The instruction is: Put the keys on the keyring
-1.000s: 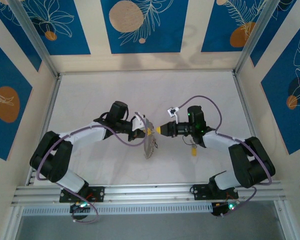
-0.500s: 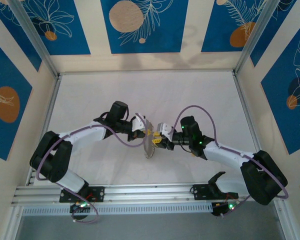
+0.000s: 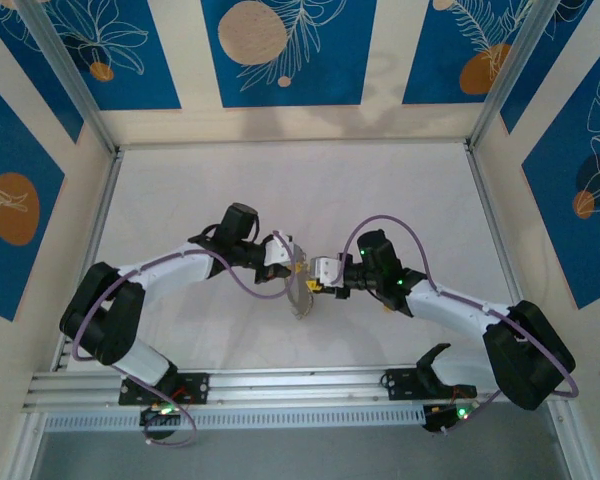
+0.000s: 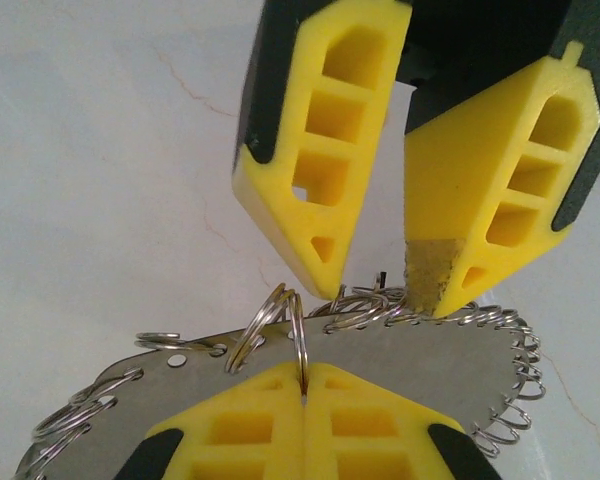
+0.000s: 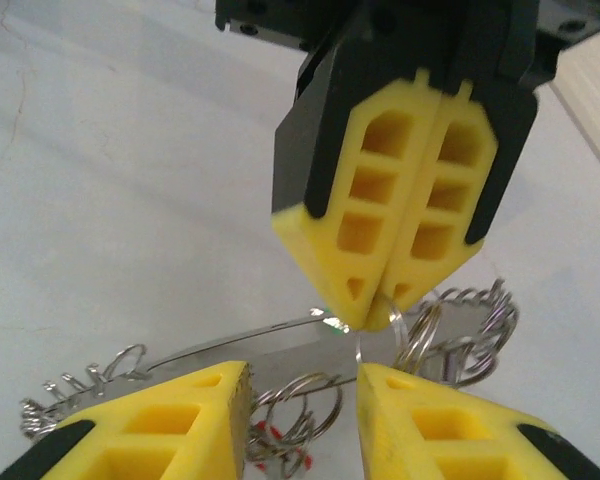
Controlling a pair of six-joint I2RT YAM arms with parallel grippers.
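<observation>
"Left wrist: what did you hold?"
"My left gripper was clamped tight on the keyring, at a metal plate's edge."
"And the right gripper?"
"Its jaws were parted a little, holding nothing, just beside that keyring."

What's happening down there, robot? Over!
Left gripper, jaws shut on keyring. Right gripper, jaws open, facing it close. Keyring on edge of metal plate; spare rings crowd around.

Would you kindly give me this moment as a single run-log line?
left end effector: shut on keyring | right end effector: open, tips near keyring's edge, facing left end effector
</observation>
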